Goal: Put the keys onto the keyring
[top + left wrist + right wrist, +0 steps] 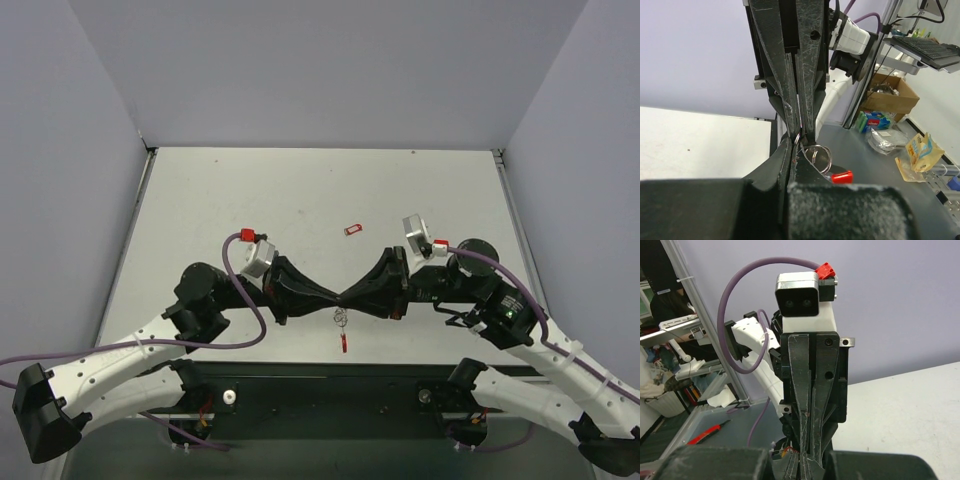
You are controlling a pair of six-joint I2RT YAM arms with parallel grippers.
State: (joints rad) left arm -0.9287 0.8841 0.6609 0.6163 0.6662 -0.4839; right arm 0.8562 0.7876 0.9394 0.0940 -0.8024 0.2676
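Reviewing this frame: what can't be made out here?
- Top view: where the left claw and right claw meet the keyring is hidden under their fingers.
- Top view: the red key tag is too small for detail; neither wrist view shows it.
- Right wrist view: the keyring is hidden behind the meeting fingers at the bottom edge.

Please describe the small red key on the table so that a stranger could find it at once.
On the white table, look just beyond the point where the left gripper and right gripper meet tip to tip. The key lies there alone. It is a tiny red rectangle with a pale centre, not the red keyring on the grippers' near side.
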